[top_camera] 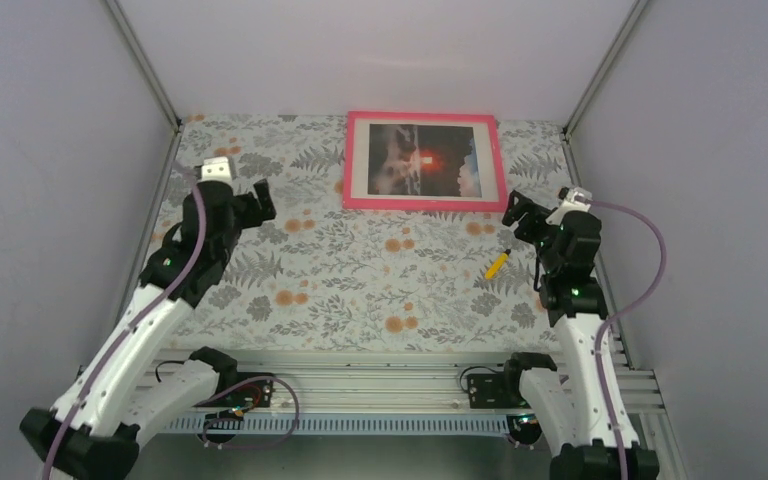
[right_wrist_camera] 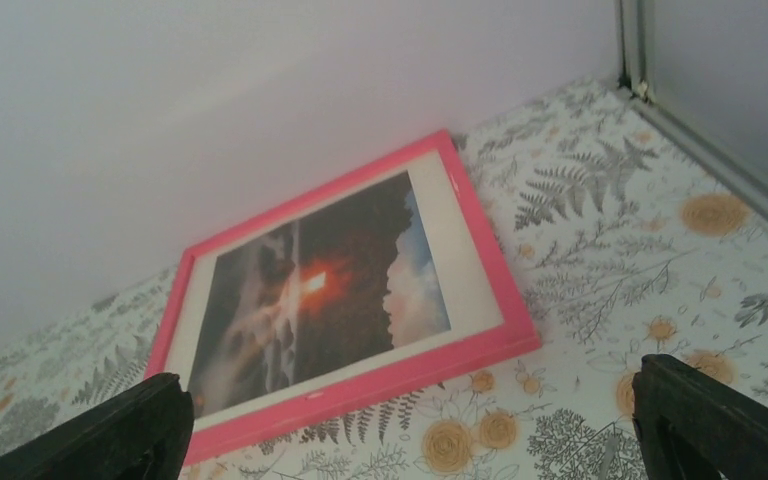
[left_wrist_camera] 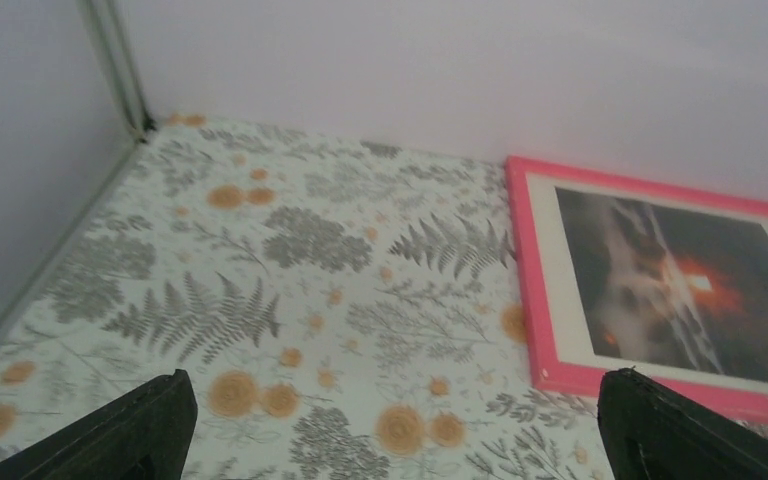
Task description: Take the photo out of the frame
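The photo [top_camera: 423, 160] lies in the frame [top_camera: 425, 203] by the wall [top_camera: 380, 50]; pencil [top_camera: 497, 264] nearer, rightward.

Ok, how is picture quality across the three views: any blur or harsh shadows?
Top external view: evenly lit and sharp, the photo readable inside the frame, no strong shadows. Left wrist view: soft, tablecloth print slightly blurred. Right wrist view: also soft, its own fingers dark and featureless.

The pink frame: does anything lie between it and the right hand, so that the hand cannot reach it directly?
Nothing visible does. Between the open right hand and the frame there is only bare floral cloth. A yellow pencil lies on the cloth, but nearer the arm's base than the hand, off that path.
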